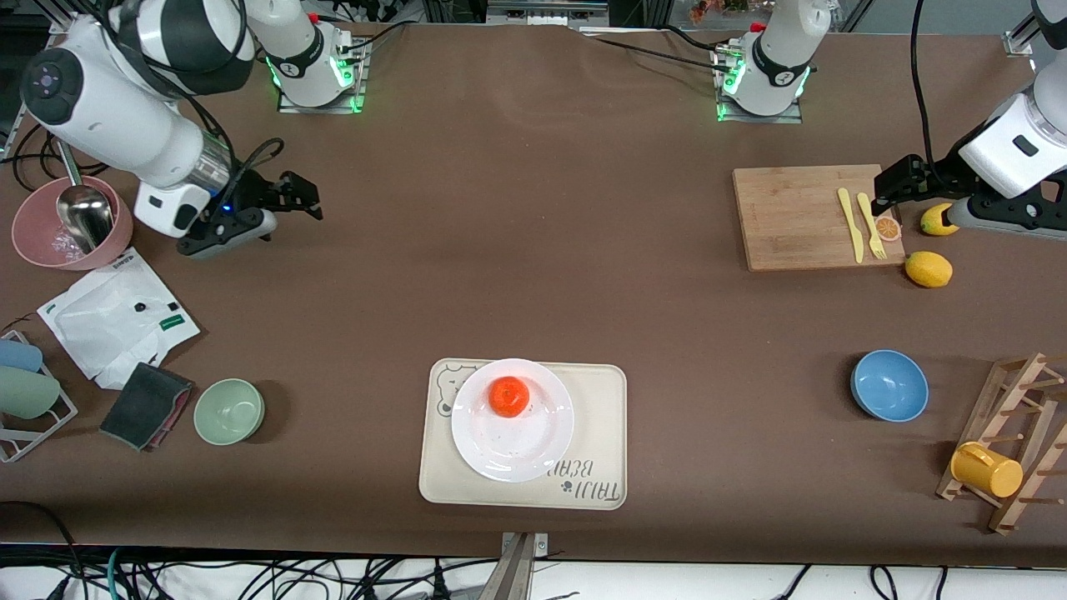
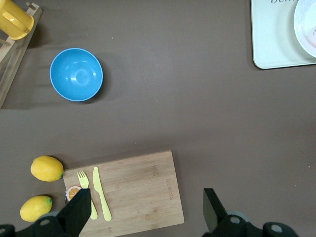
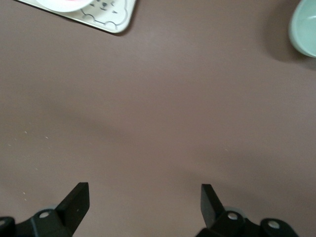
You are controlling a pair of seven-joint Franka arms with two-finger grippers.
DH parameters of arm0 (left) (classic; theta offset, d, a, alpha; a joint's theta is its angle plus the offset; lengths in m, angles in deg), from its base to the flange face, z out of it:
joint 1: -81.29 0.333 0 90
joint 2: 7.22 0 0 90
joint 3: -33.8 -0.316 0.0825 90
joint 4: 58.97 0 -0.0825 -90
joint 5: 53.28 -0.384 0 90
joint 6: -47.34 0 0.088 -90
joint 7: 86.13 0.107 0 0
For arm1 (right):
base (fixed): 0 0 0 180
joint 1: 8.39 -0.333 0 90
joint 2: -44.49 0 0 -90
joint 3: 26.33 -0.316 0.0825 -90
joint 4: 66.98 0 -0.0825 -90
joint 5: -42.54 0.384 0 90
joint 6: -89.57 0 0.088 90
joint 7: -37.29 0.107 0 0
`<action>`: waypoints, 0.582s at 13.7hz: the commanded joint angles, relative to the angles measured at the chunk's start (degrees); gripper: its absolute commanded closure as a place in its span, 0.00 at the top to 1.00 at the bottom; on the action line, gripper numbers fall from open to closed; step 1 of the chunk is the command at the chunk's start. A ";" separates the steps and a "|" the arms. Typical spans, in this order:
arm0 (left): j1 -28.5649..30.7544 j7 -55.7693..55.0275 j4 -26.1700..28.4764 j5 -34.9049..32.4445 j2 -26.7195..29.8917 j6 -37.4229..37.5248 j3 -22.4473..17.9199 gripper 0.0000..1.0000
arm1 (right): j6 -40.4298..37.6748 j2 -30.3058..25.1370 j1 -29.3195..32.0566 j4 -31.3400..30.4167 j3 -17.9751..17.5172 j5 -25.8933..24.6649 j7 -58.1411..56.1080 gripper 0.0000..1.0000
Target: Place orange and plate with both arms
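Observation:
The orange (image 1: 509, 396) sits on the white plate (image 1: 517, 457), and the plate rests on a cream bear-print tray (image 1: 602, 400) near the front edge of the table. My left gripper (image 1: 884, 190) hangs open and empty over the edge of the bamboo cutting board (image 1: 792, 217) at the left arm's end. The left wrist view shows its fingers spread (image 2: 146, 200) above the board (image 2: 138, 192), with the tray (image 2: 276, 39) and the plate's rim (image 2: 307, 27) far off. My right gripper (image 1: 302, 196) is open and empty over bare table (image 3: 143, 190) at the right arm's end.
On the board lie a yellow knife (image 1: 850, 225), a fork (image 1: 872, 227) and an orange-slice disc (image 1: 888, 228); two lemons (image 1: 929, 269) lie beside it. A blue bowl (image 1: 889, 385), a green bowl (image 1: 228, 410), a pink bowl with a ladle (image 1: 71, 221) and a wooden rack with a yellow cup (image 1: 988, 469) stand around.

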State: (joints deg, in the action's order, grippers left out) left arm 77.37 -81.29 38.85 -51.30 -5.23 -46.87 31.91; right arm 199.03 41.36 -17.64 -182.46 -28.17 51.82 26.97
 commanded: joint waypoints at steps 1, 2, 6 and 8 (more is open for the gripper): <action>-0.39 0.88 0.44 -1.71 0.83 0.34 -0.22 1.00 | -11.07 1.98 0.29 11.81 -0.18 -5.22 2.94 1.00; -0.39 0.88 0.53 -1.71 0.91 0.34 -0.14 1.00 | -13.89 2.43 0.29 15.42 -0.36 -6.89 4.07 1.00; -0.39 0.88 0.44 -1.71 0.83 0.60 -0.13 1.00 | -18.84 2.96 0.20 20.73 -0.45 -10.15 4.52 1.00; -0.39 0.97 -0.26 -1.71 0.65 0.69 -0.31 1.00 | -18.93 2.26 0.72 20.73 -0.53 -12.61 3.91 1.00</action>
State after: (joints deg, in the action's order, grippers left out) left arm 77.37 -81.29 38.85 -51.30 -5.23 -46.83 31.91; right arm 181.74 42.69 -17.55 -163.79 -28.18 41.63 30.45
